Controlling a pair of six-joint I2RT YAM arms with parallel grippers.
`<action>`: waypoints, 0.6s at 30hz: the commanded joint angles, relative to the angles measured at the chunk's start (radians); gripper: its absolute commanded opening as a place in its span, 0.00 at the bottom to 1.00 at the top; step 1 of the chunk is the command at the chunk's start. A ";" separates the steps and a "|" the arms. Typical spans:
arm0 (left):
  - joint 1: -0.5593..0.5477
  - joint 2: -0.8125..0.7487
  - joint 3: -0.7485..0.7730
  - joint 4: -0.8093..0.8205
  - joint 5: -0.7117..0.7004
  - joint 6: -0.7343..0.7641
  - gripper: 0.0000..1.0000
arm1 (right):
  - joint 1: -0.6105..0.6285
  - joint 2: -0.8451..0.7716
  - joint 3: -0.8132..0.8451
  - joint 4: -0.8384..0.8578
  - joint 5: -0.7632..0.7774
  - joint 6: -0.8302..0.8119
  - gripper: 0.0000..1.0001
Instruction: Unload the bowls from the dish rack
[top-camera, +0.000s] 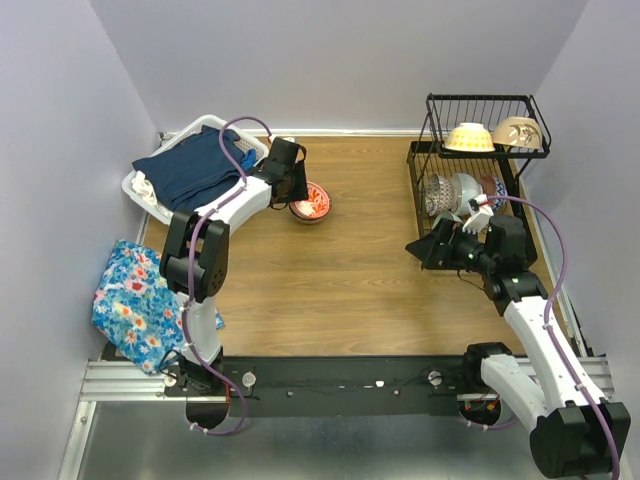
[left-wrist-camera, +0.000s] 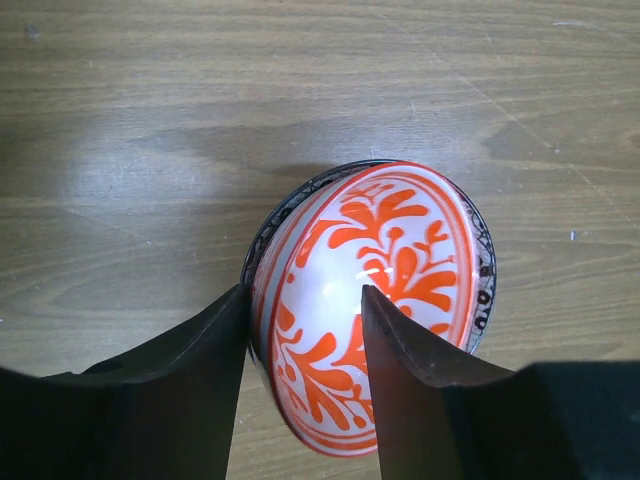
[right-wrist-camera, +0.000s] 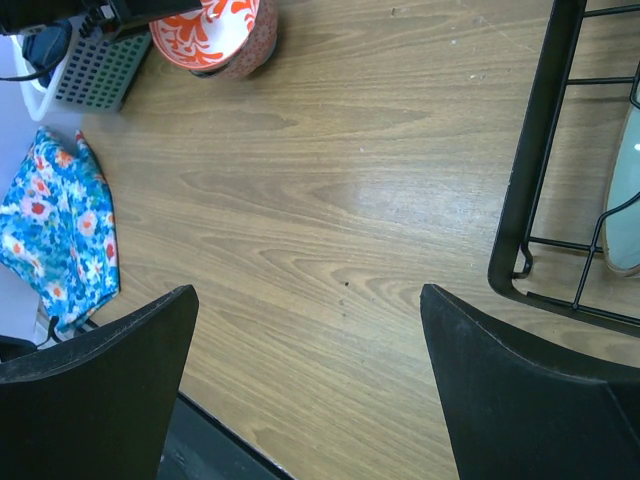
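Observation:
A red-orange floral bowl (top-camera: 312, 203) (left-wrist-camera: 380, 290) (right-wrist-camera: 205, 30) rests tilted inside another bowl with a dark patterned rim (left-wrist-camera: 486, 290) on the wooden table, left of centre. My left gripper (top-camera: 296, 190) (left-wrist-camera: 303, 290) is open astride its near rim, one finger outside the wall and one inside. The black wire dish rack (top-camera: 480, 100) (right-wrist-camera: 535, 130) stands at the far right. A cream-yellow bowl (top-camera: 468, 137) and a beige bowl (top-camera: 517, 132) lie on its upper tier; a dark patterned bowl (top-camera: 437, 193) and a white bowl (top-camera: 464, 188) stand below. My right gripper (top-camera: 425, 250) (right-wrist-camera: 308, 290) hangs open over bare wood beside the rack's near corner.
A white laundry basket (top-camera: 148, 192) (right-wrist-camera: 95, 70) holding dark blue clothes sits at the far left, just behind my left gripper. A blue floral cloth (top-camera: 130, 295) (right-wrist-camera: 60, 230) lies at the table's left edge. A pale green bowl edge (right-wrist-camera: 625, 200) shows inside the rack.

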 joint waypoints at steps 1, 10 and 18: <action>0.002 -0.085 0.003 0.011 0.003 0.036 0.56 | 0.006 0.005 0.031 0.013 0.009 -0.028 1.00; 0.002 -0.140 -0.019 -0.032 -0.040 0.056 0.64 | 0.006 0.011 0.050 -0.009 0.037 -0.054 1.00; 0.002 -0.137 -0.059 -0.053 -0.071 0.047 0.55 | 0.006 0.008 0.056 -0.022 0.072 -0.066 1.00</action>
